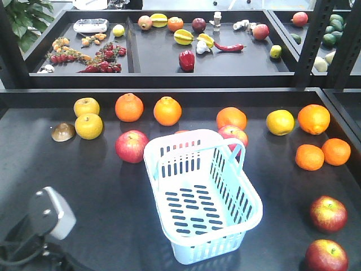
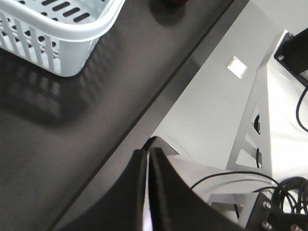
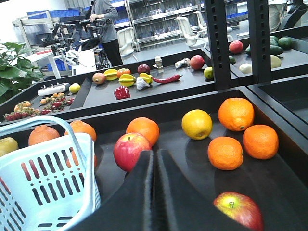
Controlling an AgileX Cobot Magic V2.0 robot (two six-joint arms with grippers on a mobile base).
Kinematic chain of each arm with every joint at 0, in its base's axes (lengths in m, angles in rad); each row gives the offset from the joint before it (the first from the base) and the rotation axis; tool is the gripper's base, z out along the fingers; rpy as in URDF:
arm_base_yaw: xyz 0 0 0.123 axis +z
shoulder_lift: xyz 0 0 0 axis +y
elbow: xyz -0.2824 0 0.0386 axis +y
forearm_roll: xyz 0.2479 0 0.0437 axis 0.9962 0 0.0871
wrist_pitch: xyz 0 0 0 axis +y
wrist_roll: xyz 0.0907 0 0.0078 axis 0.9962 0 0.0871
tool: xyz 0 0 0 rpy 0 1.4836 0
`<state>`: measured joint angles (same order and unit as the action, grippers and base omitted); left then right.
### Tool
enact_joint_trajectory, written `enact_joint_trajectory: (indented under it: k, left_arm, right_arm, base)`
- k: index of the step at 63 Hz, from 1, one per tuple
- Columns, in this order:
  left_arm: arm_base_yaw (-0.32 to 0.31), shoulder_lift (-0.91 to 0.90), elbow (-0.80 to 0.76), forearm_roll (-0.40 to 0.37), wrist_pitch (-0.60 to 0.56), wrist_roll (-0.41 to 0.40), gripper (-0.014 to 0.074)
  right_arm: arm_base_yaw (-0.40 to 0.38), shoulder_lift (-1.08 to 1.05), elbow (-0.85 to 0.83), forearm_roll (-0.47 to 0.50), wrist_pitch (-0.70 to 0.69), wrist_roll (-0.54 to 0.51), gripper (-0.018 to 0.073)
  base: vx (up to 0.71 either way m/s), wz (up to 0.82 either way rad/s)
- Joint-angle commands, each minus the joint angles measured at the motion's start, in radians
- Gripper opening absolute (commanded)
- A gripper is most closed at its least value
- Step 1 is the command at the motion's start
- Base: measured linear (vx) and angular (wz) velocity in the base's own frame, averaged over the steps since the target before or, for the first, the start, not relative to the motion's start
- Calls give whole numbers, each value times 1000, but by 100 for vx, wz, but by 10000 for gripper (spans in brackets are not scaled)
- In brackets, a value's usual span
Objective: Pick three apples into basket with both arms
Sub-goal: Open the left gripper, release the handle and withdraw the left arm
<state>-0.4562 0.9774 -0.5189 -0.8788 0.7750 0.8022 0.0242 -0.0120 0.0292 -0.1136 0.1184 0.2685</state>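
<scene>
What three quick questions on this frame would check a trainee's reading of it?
1. True or false: the basket already holds an apple.
2. In the front view, which fruit lies just left of the basket? A a banana; B a red apple; C a watermelon.
3. Fill in: going by the wrist views, the fingers of the left gripper and the right gripper are ____.

Key: 1 false, the basket is empty. 2 B. 3 shut.
</scene>
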Motion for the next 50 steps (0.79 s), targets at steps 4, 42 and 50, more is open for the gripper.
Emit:
enact_joint_trajectory:
  k: [4, 42, 50]
  left_arm:
    - [-4, -60, -20, -50, -68, 2, -6]
    - [-4, -78, -20, -50, 122, -26, -6]
    - [-4, -78, -20, -50, 131, -25, -6]
  right_arm:
    - [-4, -11, 12, -12, -68, 0, -4]
    - [-4, -11, -9, 225, -238, 556, -4]
    - [31, 9, -168, 61, -124, 552, -4]
  base:
    - [0, 0]
    - [0, 0]
    - [0, 0]
